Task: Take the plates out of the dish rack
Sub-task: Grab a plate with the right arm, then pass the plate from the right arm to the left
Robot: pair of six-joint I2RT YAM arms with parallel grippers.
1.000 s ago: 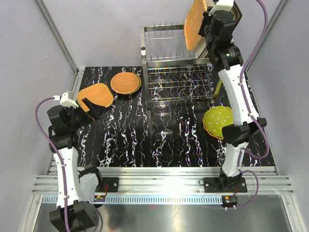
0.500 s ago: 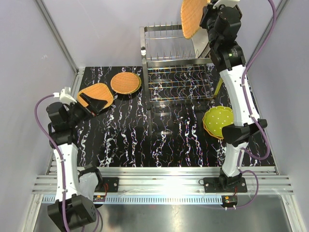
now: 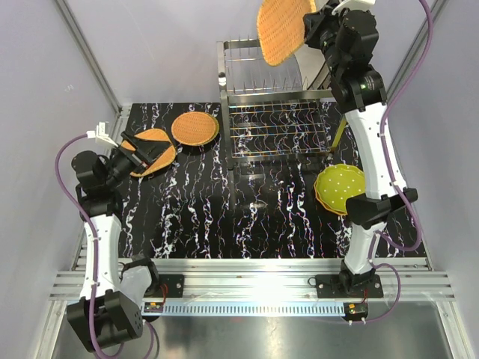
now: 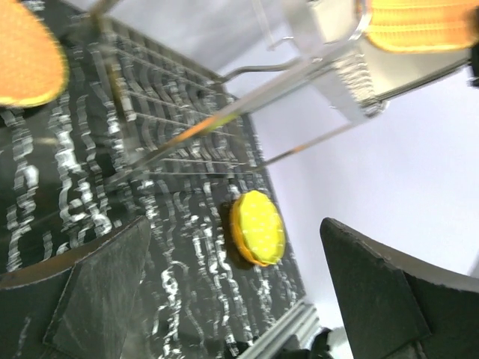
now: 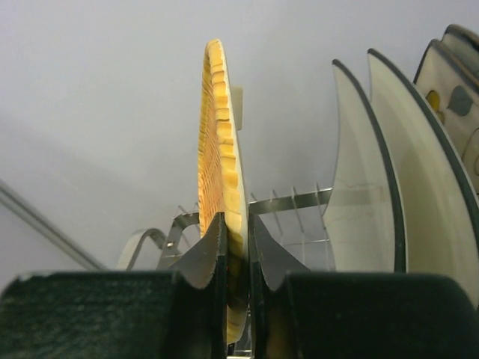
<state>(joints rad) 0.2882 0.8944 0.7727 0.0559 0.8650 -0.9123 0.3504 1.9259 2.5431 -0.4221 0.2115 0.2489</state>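
Observation:
My right gripper [image 3: 310, 26] is shut on the lower rim of an orange woven plate [image 3: 283, 30], holding it high above the dish rack [image 3: 273, 112]. In the right wrist view both fingers pinch that plate [image 5: 217, 149] edge-on at my right gripper [image 5: 236, 224]. Two cream plates [image 5: 359, 187] and a flower-patterned one [image 5: 449, 97] stand in the rack beside it. My left gripper [image 3: 142, 153] is open, well above a squarish orange woven plate [image 3: 153, 142] on the table. A round orange woven plate [image 3: 195, 128] lies beside it.
A lime-green dotted plate [image 3: 338, 187] lies on an orange one at the right, by the right arm; it also shows between my left gripper's open fingers [image 4: 105, 284]. The rack's lower grid shelf [image 3: 277, 131] is bare. Enclosure walls stand close on both sides.
The right gripper has carried the orange woven plate up and to the left, clear of the rack's prongs. The left arm has risen, its gripper staying open.

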